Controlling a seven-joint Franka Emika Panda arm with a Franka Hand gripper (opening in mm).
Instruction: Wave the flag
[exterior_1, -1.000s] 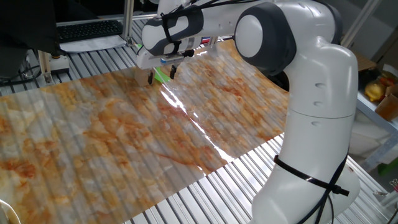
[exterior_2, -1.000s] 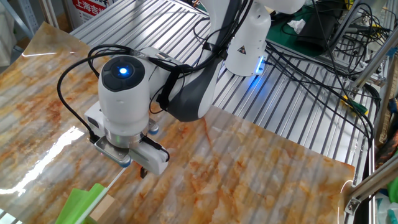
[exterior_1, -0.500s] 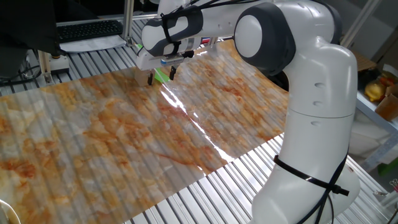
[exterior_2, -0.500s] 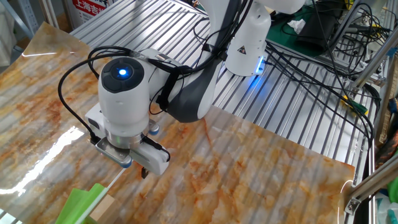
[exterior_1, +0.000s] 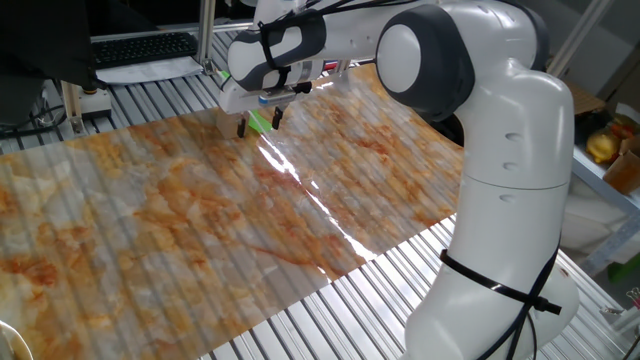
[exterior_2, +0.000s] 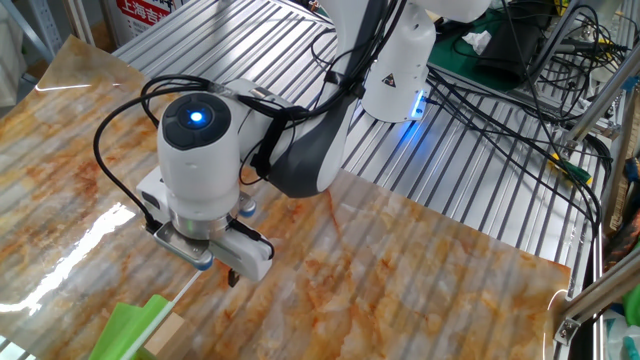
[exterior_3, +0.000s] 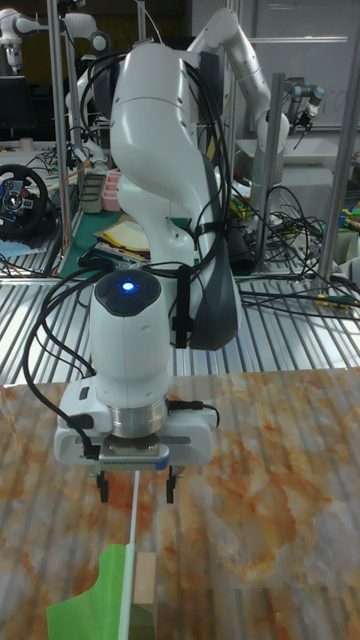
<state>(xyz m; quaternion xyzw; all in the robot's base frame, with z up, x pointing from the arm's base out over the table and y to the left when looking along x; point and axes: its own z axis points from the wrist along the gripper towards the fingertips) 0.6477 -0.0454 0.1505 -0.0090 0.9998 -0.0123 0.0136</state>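
The flag (exterior_3: 100, 598) is a bright green sheet on a thin white stick (exterior_3: 132, 525). It lies near the edge of the marbled mat, beside a tan wooden block (exterior_3: 146, 588). My gripper (exterior_3: 136, 488) points down over the stick's free end, open, one finger on each side of the stick and neither touching it. In the other fixed view the flag (exterior_2: 124, 331) shows at the bottom left, below the gripper (exterior_2: 218, 272). In the one fixed view the gripper (exterior_1: 259, 123) straddles a small patch of the green flag (exterior_1: 261, 120) at the mat's far edge.
A marbled orange mat (exterior_1: 200, 210) covers the slatted metal table (exterior_1: 420, 290). A keyboard (exterior_1: 140, 47) lies beyond the far edge. Cables (exterior_2: 520, 90) run over the table near the arm's base (exterior_2: 395, 80). A box with yellow things (exterior_1: 605, 145) stands at the right.
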